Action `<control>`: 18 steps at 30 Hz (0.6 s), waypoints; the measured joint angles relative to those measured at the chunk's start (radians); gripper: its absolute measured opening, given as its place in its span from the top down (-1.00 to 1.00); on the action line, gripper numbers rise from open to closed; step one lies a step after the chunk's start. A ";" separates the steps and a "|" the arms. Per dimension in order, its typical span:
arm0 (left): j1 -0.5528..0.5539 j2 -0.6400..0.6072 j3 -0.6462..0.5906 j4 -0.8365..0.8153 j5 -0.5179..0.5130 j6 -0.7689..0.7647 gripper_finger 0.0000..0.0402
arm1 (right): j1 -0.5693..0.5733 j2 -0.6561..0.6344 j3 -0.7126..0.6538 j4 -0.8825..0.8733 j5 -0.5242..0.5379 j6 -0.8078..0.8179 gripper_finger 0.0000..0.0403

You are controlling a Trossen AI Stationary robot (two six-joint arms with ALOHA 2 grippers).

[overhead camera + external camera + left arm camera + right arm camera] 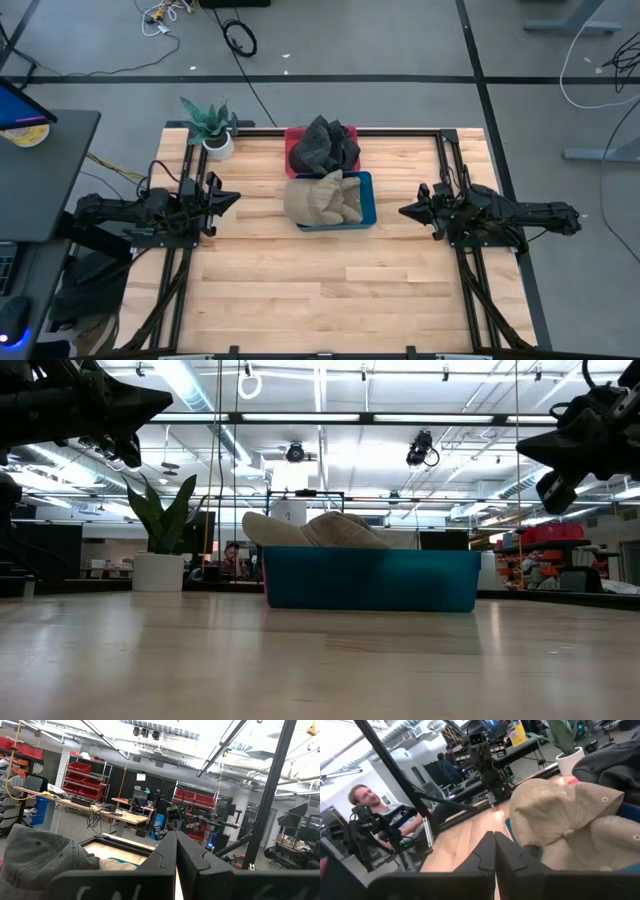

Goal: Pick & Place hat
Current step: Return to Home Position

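Observation:
Beige hats point(322, 198) lie piled in a blue bin point(366, 212) at the middle of the table, their crowns rising above the bin's wall point(370, 582) in the low view. Behind it, dark grey hats point(325, 145) fill a red bin point(292, 150). My left gripper point(233, 200) hovers shut at the table's left side, pointing toward the bins. My right gripper point(405, 211) hovers shut at the right side, its tips just short of the blue bin. The right wrist view shows the beige hats point(560, 815) close ahead of the shut fingers point(494, 840).
A potted plant point(212, 130) stands at the table's far left corner. The near half of the wooden tabletop point(330, 290) is bare. A dark side table point(40, 170) sits beyond the left edge. A person point(367, 802) shows beyond the table in the right wrist view.

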 joint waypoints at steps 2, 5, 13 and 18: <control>0.000 0.000 0.000 0.000 0.000 0.000 0.99 | 0.000 0.001 0.000 -0.003 0.000 -0.001 1.00; 0.000 0.000 0.000 0.000 0.000 0.000 0.99 | 0.000 0.001 0.000 -0.002 0.000 -0.029 0.97; 0.000 0.000 0.000 0.000 0.000 0.000 0.99 | 0.000 0.001 0.000 -0.001 -0.004 -0.029 0.86; 0.000 0.000 0.000 0.000 0.000 0.000 0.99 | 0.000 0.001 0.000 -0.001 -0.004 -0.029 0.85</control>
